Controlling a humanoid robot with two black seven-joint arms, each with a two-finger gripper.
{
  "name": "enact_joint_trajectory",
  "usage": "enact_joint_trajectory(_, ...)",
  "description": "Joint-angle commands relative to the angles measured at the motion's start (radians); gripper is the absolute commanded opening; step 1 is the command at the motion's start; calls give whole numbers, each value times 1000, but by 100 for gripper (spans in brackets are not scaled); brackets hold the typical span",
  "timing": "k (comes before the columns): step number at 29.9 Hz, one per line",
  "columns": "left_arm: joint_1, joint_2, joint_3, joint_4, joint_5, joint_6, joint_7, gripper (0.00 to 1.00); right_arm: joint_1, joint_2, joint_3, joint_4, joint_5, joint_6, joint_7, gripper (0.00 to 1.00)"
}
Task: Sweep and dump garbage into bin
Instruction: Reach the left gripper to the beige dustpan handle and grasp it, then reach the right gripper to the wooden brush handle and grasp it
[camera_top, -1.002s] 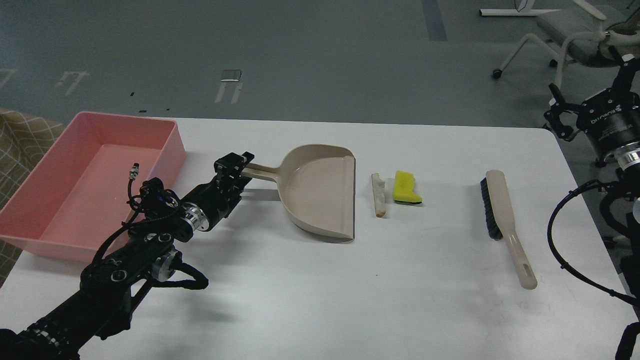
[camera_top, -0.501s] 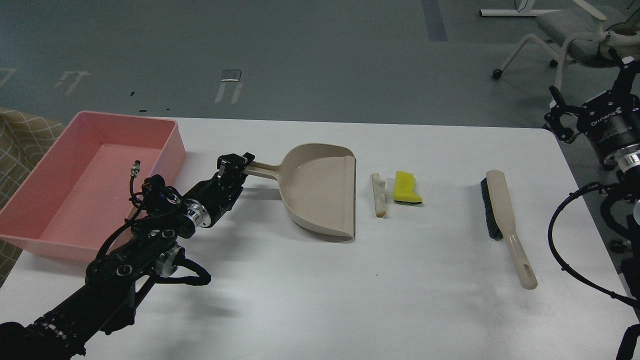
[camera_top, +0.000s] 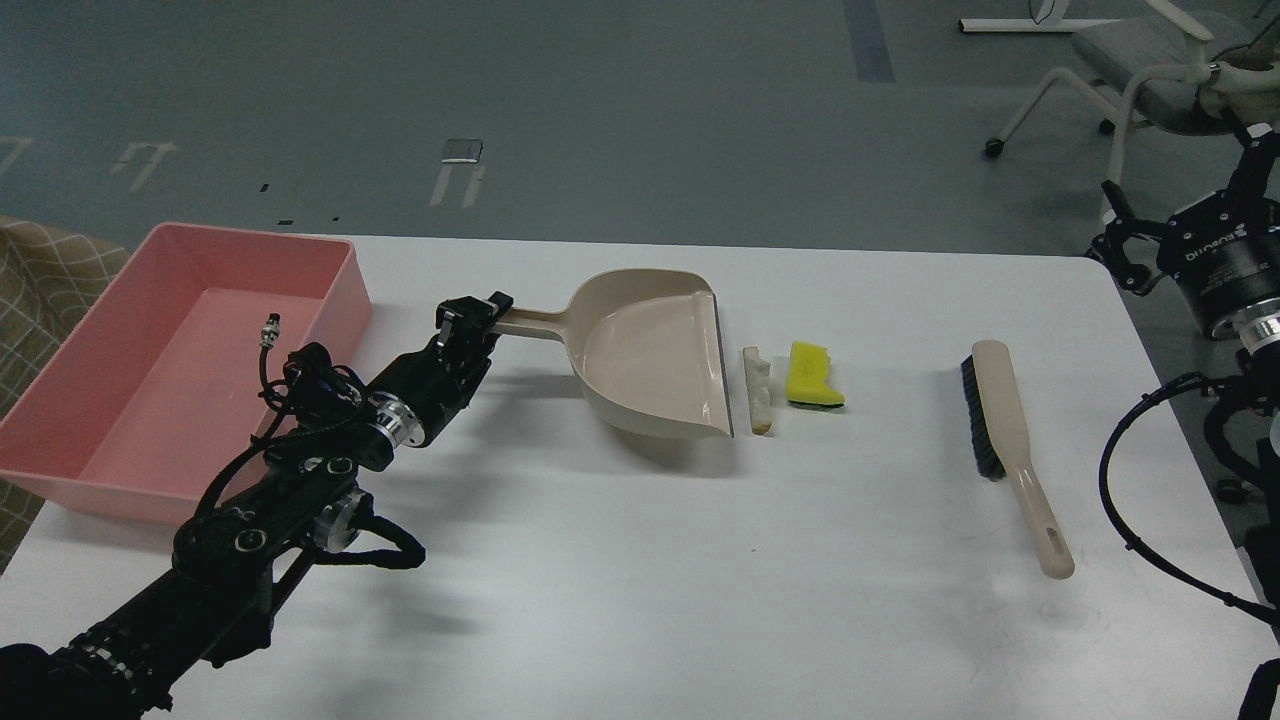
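Left gripper (camera_top: 478, 315): pinching the dustpan (camera_top: 650, 350) by its handle tip.
Right gripper (camera_top: 1125, 245): off the table's edge; its fingers cannot be told apart.
Garbage: bread slice (camera_top: 761, 389) just beside the pan's lip, sponge chunk (camera_top: 812, 376) beyond it (both probably light, soft, easily nudged).
Brush (camera_top: 1005, 440): take the long handle.
Bin (camera_top: 150, 370): far left.

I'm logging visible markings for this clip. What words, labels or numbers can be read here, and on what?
White lettering on the right arm's black housing: seen upside down and too small to read with certainty.
Dustpan, brush, pink bin, bread slice, sponge chunk, table: no text visible.
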Motion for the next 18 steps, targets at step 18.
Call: enact_joint_trajectory(18, 8, 87, 26, -103, 106, 8, -35, 0, -408, -551, -106, 451, -803, 0, 156, 100)
